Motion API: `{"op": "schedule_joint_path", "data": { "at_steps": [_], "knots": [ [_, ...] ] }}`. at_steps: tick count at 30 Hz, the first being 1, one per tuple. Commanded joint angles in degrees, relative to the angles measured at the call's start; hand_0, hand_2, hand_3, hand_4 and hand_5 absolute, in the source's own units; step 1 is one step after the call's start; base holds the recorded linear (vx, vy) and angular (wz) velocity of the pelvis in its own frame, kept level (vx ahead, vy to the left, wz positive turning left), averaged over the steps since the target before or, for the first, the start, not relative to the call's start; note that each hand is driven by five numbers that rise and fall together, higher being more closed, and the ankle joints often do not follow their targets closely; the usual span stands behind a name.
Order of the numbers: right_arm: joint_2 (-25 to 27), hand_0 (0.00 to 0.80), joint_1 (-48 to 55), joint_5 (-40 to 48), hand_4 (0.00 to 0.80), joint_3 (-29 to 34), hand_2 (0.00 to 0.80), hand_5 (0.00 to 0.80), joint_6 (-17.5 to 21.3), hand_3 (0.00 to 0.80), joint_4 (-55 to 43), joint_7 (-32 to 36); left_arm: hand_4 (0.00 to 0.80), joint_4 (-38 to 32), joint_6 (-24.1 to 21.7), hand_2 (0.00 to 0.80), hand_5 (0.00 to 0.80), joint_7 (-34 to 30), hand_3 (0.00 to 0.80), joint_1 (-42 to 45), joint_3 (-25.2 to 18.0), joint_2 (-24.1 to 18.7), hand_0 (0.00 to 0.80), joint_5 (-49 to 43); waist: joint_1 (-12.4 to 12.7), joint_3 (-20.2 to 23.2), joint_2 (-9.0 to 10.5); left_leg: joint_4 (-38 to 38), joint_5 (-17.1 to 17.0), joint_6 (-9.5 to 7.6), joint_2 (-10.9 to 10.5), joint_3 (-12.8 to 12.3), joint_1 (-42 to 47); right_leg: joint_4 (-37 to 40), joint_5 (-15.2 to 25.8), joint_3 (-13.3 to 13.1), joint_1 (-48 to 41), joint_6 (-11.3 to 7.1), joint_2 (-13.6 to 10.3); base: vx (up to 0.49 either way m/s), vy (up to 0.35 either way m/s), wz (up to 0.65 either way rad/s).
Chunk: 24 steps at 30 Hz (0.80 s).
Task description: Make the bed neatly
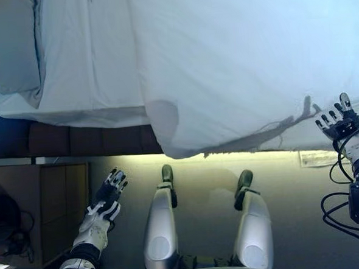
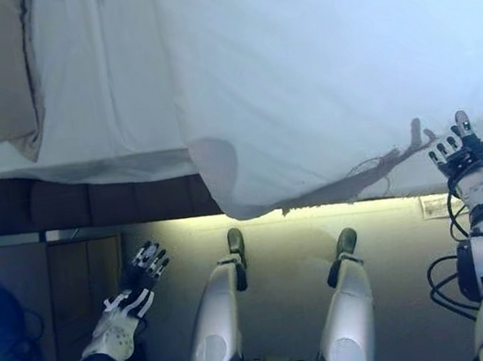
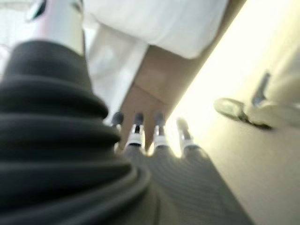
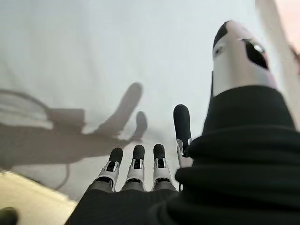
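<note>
White duvet (image 1: pixel 242 63) over most of the bed (image 1: pixel 86 109), its edge hanging off the near side; pillow (image 1: pixel 6 47) far left; right hand (image 1: pixel 337 122) raised by the hanging edge, fingers straight, holding nothing; left hand (image 1: pixel 109 189) low over the floor (image 1: pixel 201 194), fingers loose and empty. Right eye view: same layout, wooden nightstand (image 2: pixel 81 277) at left under the mattress line. Left wrist view: straight fingers (image 3: pixel 136 133) short of the sheet. Right wrist view: spread fingers (image 4: pixel 136 161) just off the cloth. Best next: pinch the drooping edge with both hands, then pull evenly to flatten folds.
</note>
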State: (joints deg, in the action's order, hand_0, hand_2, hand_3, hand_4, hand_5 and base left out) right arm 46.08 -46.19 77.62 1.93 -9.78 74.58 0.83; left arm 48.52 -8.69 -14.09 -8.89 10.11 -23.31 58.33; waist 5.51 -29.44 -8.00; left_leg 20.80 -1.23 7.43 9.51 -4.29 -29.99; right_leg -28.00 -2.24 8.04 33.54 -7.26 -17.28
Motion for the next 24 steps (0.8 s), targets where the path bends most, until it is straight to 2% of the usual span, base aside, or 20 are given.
{"op": "schedule_joint_path", "data": {
  "at_steps": [1, 5, 7, 11, 20, 21, 24],
  "knots": [
    [2.4, 0.0, -1.4, 4.2, 0.0, 2.6, 0.0, 0.0, 4.0, 0.0, -0.5, -1.0, 0.0, -1.5, -2.3, 0.0, 0.0, -1.5, 0.0, 2.3, 2.1, 0.2, 0.0, 2.8, -0.8, -0.4, -1.03, 3.3, 1.0, -1.42, 0.1, 1.8, -3.5, -1.9, 0.4, -0.2, 3.2, 0.73, -0.4, -0.005, -0.072, -0.05],
    [4.1, 0.0, -1.7, 4.5, 0.0, 3.7, 0.0, 0.0, 5.7, 0.0, -0.6, -4.1, 0.0, -3.9, -2.9, 0.0, 0.0, -1.4, 0.0, 3.6, 3.5, 0.6, 0.0, 3.1, -0.9, -0.4, -2.5, 3.4, 0.6, -1.22, 0.3, 1.4, -6.7, -3.7, -0.1, -0.8, 7.4, 1.24, -0.3, -0.004, -0.079, 0.01],
    [5.4, 0.0, -2.2, 2.2, 0.0, 3.7, 0.0, 0.0, 6.0, 0.0, -0.3, -6.8, 0.0, -5.6, -2.8, 0.0, 0.0, -1.0, 0.0, 4.1, 4.2, 0.3, 0.0, 3.8, -1.0, -0.4, -3.09, 3.4, 0.3, -1.19, 0.4, 1.2, -8.4, -4.4, -0.3, -0.9, 9.4, 1.54, -0.2, -0.014, -0.072, 0.06],
    [7.6, 0.0, -3.3, 1.0, 0.0, 2.8, 0.0, 0.0, 5.4, 0.0, -0.9, -7.5, 0.0, -8.4, -3.0, 0.0, 0.0, -0.3, 0.0, 5.1, 5.8, -0.4, 0.0, 4.5, -1.1, -0.4, -3.81, 3.0, -0.4, -1.11, 0.5, 0.9, -10.3, -5.1, -0.4, -1.1, 12.0, 2.01, 0.2, -0.005, -0.054, 0.04],
    [11.7, 0.0, -8.3, -0.6, 0.0, 0.4, 0.0, 0.0, 6.2, 0.0, -3.2, -2.6, 0.0, -12.0, -3.9, 0.0, 0.0, 0.4, 0.0, 7.5, 6.3, -2.0, 0.0, 6.0, -0.9, -0.4, -4.58, 1.9, -1.5, -0.88, 1.3, 0.5, -12.2, -7.7, -1.7, -1.1, 15.1, 2.92, 0.8, 0.025, -0.038, 0.01],
    [12.3, 0.0, -9.0, -1.0, 0.0, 0.0, 0.0, 0.0, 6.4, 0.0, -3.5, -2.1, 0.0, -12.5, -3.9, 0.0, 0.0, 0.4, 0.0, 8.0, 6.5, -2.4, 0.0, 6.3, -0.8, -0.4, -4.59, 1.7, -0.5, -0.44, 1.2, 0.8, -11.4, -8.5, -3.2, -1.5, 14.5, 2.51, 1.0, 0.104, -0.05, 0.01],
    [13.5, 0.0, -11.7, -2.0, 0.0, -1.7, 0.0, 0.0, 6.4, 0.0, -3.6, -0.8, 0.0, -13.4, -3.9, 0.0, 0.0, 0.6, 0.0, 8.7, 6.2, -2.8, 0.0, 6.6, -0.7, -0.4, -4.79, 0.6, -1.4, -0.18, 1.4, 0.8, -11.4, -9.2, -3.8, -1.4, 15.0, 2.82, 1.3, 0.052, -0.024, 0.05]
  ]
}}
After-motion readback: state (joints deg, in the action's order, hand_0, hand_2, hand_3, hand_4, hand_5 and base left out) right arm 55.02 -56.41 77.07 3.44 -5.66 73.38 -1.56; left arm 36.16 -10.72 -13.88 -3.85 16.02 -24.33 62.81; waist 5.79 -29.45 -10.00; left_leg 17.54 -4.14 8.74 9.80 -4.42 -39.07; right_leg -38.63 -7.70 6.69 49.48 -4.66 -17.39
